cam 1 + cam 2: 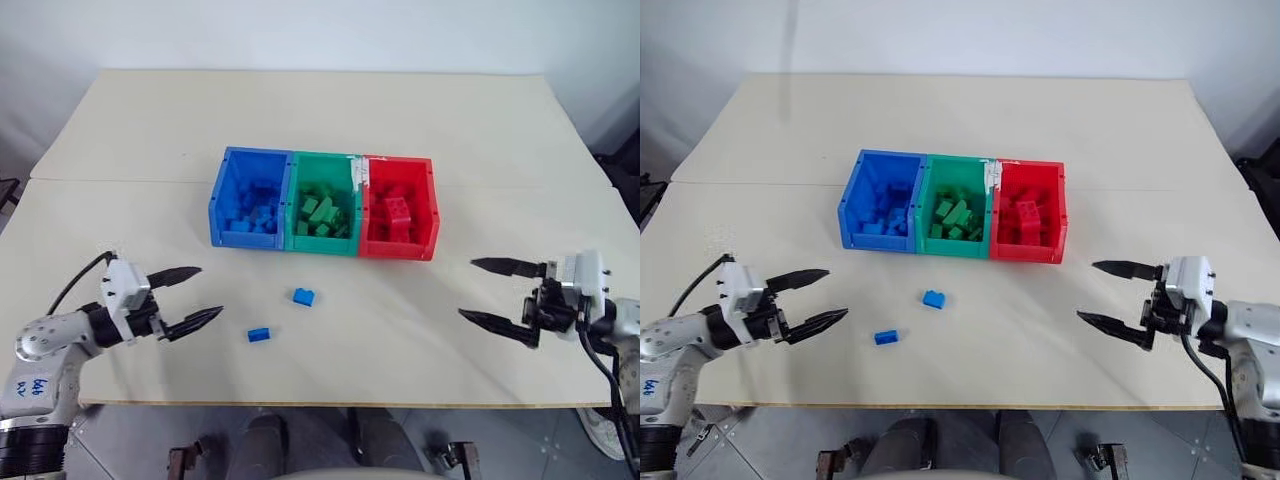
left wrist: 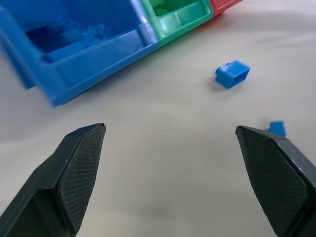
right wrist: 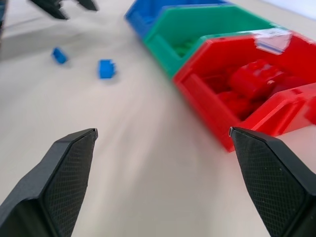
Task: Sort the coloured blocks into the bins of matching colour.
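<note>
White label (image 1: pixel 359 172) between green bin (image 1: pixel 323 203) and red bin (image 1: pixel 399 207), text unreadable. Two blue blocks (image 1: pixel 304 296) (image 1: pixel 259 334) at 6 o'clock of blue bin (image 1: pixel 250 197). Left hand (image 1: pixel 192 297) and right hand (image 1: pixel 484 292) both spread, empty.

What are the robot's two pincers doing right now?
Left pincer: open, holding nothing.
Right pincer: open, holding nothing.

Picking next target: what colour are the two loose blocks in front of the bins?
Both blocks are blue, clearest in the left eye view.
</note>
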